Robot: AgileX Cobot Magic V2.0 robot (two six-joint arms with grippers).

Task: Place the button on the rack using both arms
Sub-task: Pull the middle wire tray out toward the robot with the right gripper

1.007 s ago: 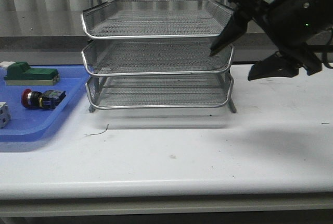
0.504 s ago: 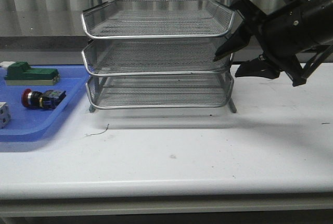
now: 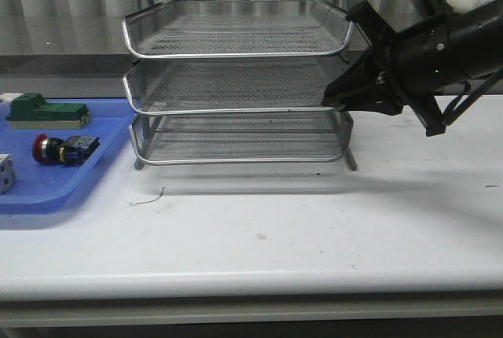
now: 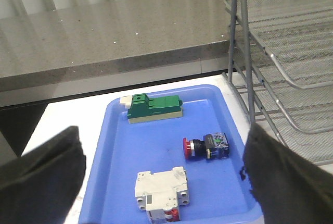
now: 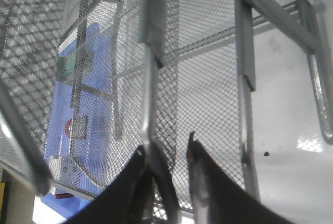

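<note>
The button [image 3: 64,149], with a red cap and a black body, lies on its side in the blue tray [image 3: 55,189], left of the rack [image 3: 236,55]. In the left wrist view the button [image 4: 204,146] lies between my left gripper's [image 4: 164,174] wide-open fingers, some way off from them. My left gripper is out of the front view. My right gripper [image 3: 334,101] is at the right end of the rack's middle tier. In the right wrist view its fingers [image 5: 166,148] straddle the chrome rim [image 5: 151,78] with a narrow gap left, one finger touching the rim.
A green and beige block [image 4: 155,107] and a white breaker [image 4: 160,187] also lie in the blue tray [image 4: 119,151]. The rack's posts and tiers [image 4: 270,52] stand right beside the tray. A grey counter runs behind the table.
My right gripper has come down and in to the right end of the rack's middle tier. Its fingers have closed from wide apart to a narrow gap around the rim.
</note>
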